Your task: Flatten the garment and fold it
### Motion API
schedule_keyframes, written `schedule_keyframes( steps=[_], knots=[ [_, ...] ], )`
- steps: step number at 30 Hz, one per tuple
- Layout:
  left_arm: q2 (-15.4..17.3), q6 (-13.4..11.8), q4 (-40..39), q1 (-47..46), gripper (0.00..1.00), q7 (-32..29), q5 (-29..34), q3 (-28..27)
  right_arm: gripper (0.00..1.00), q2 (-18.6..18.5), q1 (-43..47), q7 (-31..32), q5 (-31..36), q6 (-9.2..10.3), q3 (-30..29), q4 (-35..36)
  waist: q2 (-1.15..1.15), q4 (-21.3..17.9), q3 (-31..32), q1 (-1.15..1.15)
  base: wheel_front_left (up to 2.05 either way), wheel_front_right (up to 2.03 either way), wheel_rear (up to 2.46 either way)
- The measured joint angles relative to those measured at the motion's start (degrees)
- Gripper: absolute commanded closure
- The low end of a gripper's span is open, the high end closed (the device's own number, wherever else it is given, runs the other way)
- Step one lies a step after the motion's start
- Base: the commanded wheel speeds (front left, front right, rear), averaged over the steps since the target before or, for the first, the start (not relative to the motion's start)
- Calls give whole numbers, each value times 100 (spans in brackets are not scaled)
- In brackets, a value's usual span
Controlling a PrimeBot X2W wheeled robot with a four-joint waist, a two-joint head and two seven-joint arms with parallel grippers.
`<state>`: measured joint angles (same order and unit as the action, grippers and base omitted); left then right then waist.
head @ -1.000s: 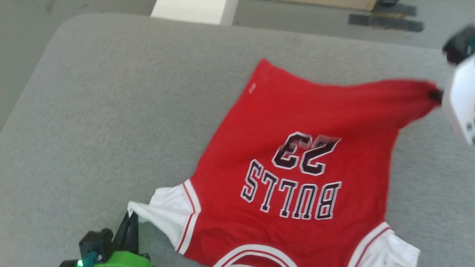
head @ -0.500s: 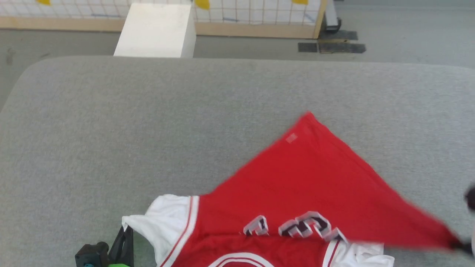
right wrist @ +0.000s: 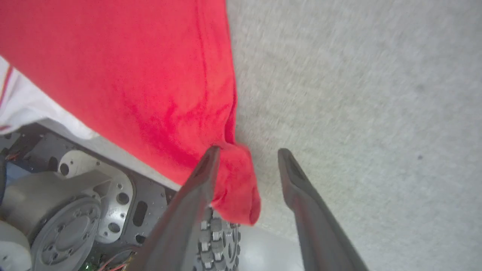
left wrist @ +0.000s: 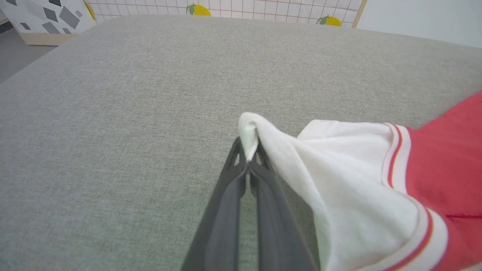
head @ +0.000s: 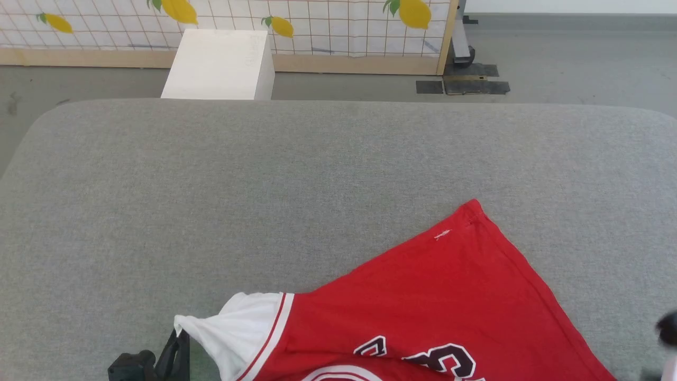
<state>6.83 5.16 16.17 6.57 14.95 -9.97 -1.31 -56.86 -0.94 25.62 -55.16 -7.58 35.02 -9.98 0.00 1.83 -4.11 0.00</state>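
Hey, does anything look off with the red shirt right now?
Yes. The garment lies crooked, one hem corner pointing diagonally away. Another red corner droops off the grey surface between the open jaws of the right gripper. The left gripper pinches the white sleeve.

The garment [head: 423,296] ran off the head view's 6 o'clock edge, cutting its lettering [head: 423,362] short and unreadable. A dark shape [head: 667,328] at 4 o'clock was too blurred to identify.

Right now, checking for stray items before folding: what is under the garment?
The grey padded surface lies under the garment; in the right wrist view its red corner overhangs the edge above the robot's metal base. Anything beneath the spread cloth is covered.
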Motion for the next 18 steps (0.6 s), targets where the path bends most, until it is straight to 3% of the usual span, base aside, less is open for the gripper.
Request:
schedule_keyframes(
  steps=[8, 12, 18],
  knots=[
    [14, -16, -35, 10, 100, 0, -3, 77, 0, 234, -669, -328, 894, 0, -1452, 606, 0, 69, -41, 0, 0, 0, 0],
    [12, -19, -55, 1, 100, 0, -3, 143, 0, 654, -1345, 122, 1348, 0, -1446, 838, 0, 128, -146, 0, 0, 0, 0],
    [8, -20, -87, -75, 100, 0, -2, 243, 0, 1291, -2636, 1250, 1564, 0, -681, 480, 0, 230, -341, 0, 0, 0, 0]
  ],
)
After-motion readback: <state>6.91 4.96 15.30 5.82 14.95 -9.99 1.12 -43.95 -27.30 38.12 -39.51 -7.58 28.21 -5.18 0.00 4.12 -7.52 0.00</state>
